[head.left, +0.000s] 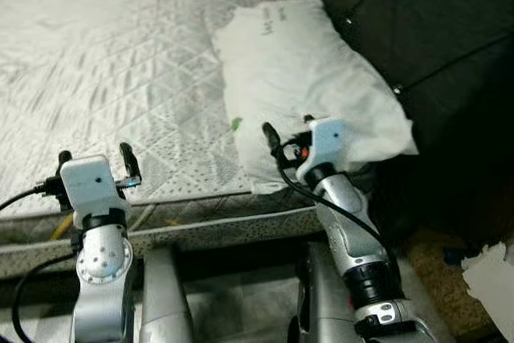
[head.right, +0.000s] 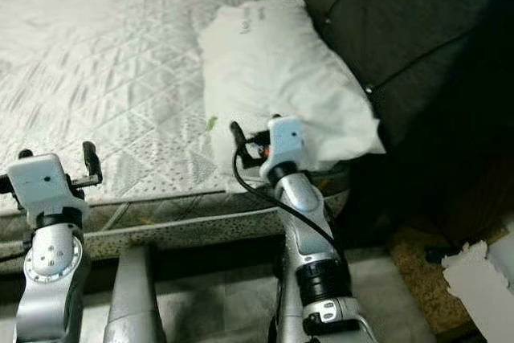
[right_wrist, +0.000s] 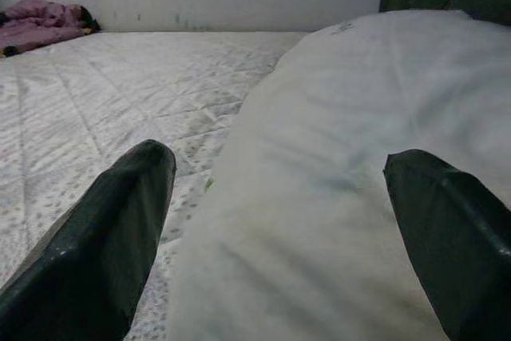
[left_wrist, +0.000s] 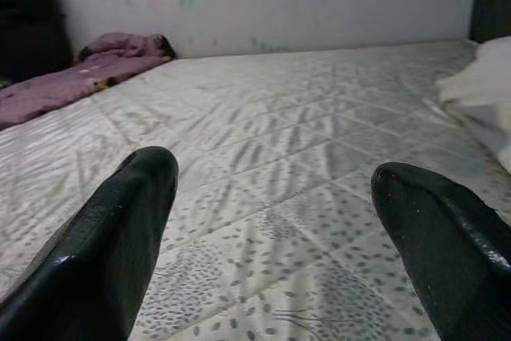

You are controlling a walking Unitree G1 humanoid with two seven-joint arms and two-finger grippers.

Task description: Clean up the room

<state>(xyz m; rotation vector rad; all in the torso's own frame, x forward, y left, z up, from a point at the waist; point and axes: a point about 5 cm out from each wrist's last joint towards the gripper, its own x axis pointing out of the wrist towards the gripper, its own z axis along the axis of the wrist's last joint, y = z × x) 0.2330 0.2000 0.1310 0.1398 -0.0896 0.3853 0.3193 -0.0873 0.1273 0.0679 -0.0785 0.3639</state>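
A white pillow (head.left: 305, 78) lies on the right side of the quilted white mattress (head.left: 120, 62), against the dark headboard. My right gripper (head.left: 287, 126) is open at the pillow's near end. In the right wrist view the pillow (right_wrist: 351, 165) sits just ahead, between the spread fingers (right_wrist: 104, 229). My left gripper (head.left: 95, 153) is open over the mattress's front edge, left of the pillow, with nothing between its fingers (left_wrist: 120, 229). A crumpled pink cloth (left_wrist: 88, 61) lies at the far corner of the bed by the wall.
The tufted dark headboard (head.left: 418, 30) rises to the right. On the floor at the right are a brown rug (head.left: 434, 271) and a torn white sheet (head.left: 490, 279). A small green scrap (head.left: 236, 124) lies beside the pillow.
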